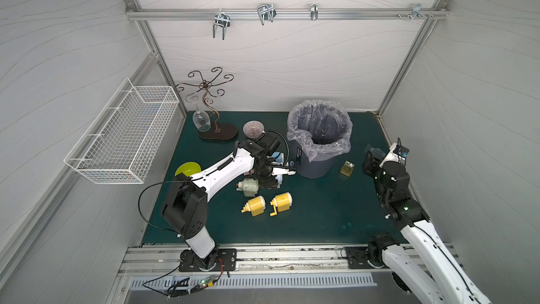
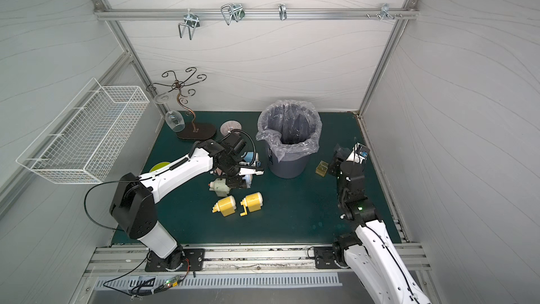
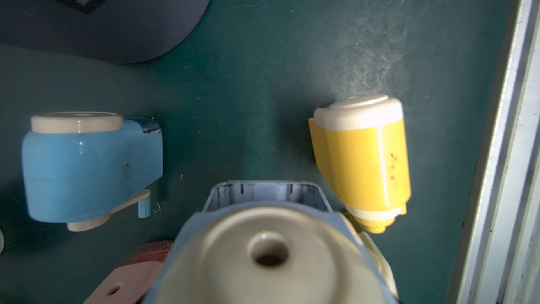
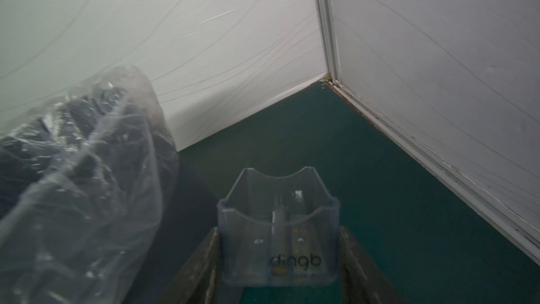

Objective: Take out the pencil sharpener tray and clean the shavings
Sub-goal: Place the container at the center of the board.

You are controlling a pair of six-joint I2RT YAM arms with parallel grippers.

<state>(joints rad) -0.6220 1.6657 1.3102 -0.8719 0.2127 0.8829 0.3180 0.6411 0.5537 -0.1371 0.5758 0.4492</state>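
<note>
Right jaws clamp clear tray (image 4: 277,229), mouth up, lengthwise; left jaws grip sharpener (image 3: 263,258).

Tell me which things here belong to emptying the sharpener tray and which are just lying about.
Job: blue sharpener with its slot empty, clear tray, lined bin.
Lying about: wine glass, scrolled stand, wire basket, green dish, patterned bowl.
</note>
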